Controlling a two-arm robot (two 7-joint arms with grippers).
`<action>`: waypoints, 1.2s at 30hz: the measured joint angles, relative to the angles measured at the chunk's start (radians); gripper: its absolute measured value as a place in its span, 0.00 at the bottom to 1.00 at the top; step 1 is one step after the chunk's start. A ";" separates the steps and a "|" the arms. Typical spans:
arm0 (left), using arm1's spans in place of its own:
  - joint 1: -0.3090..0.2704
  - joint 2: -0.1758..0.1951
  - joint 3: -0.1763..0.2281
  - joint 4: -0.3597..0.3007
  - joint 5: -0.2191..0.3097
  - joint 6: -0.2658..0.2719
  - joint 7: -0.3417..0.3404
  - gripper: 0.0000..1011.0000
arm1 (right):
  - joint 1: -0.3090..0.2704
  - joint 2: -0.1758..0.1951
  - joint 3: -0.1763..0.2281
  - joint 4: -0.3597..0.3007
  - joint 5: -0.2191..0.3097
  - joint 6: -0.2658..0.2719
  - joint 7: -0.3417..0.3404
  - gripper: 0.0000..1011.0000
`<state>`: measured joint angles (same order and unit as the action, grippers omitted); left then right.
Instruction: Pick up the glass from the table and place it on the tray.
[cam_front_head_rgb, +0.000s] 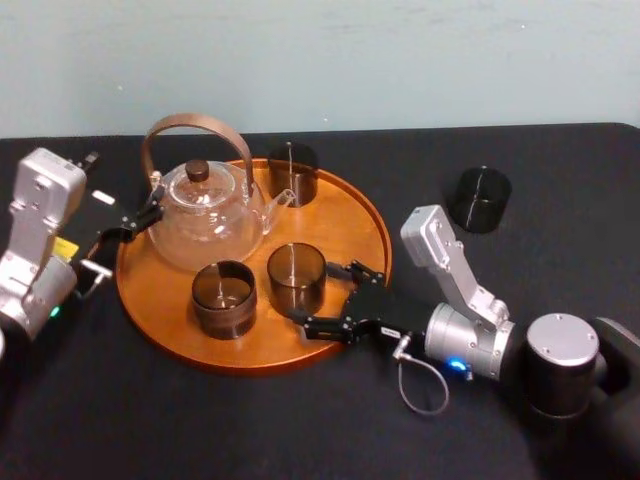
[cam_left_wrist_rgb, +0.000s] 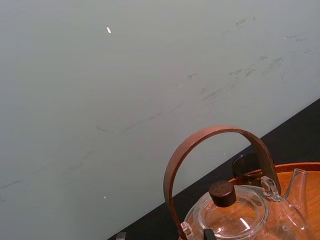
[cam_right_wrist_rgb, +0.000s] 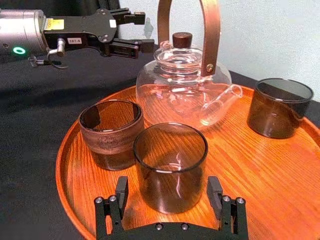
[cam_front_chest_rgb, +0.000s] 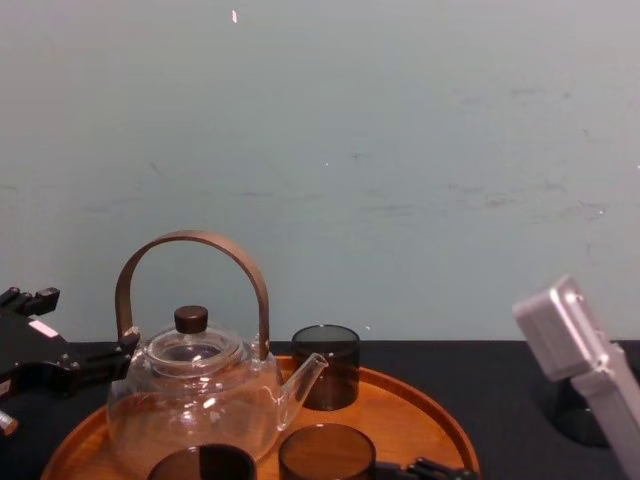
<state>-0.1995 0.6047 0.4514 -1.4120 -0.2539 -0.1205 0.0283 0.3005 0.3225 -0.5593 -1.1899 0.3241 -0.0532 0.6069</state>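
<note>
teapot (cam_left_wrist_rgb: 240, 220): base cut off | table glass (cam_front_chest_rgb: 567, 415): half behind right arm (cam_front_chest_rgb: 585, 345)

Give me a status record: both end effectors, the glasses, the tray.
right end effector: open, fingers either side of the front right glass, gaps showing on both sides
left end effector: open, at the tray's left edge beside the glass teapot
tray: holds the teapot, the front right glass, the front left glass and the back glass
off tray: one dark glass, upright on the table, to the tray's right
task state: that dark glass is not yet picked up
</note>
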 joint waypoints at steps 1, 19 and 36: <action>0.000 0.000 0.000 0.000 0.000 0.000 0.000 0.99 | -0.005 0.005 0.002 -0.010 0.000 0.004 -0.003 0.99; 0.000 0.000 0.000 0.000 0.000 0.000 0.000 0.99 | -0.169 0.135 0.126 -0.232 0.023 -0.014 -0.103 0.99; 0.000 0.000 0.000 0.000 0.000 0.000 0.000 0.99 | -0.261 0.165 0.232 -0.269 0.062 -0.042 -0.139 0.99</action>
<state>-0.1995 0.6047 0.4514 -1.4120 -0.2539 -0.1205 0.0283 0.0400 0.4877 -0.3275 -1.4592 0.3858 -0.0954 0.4674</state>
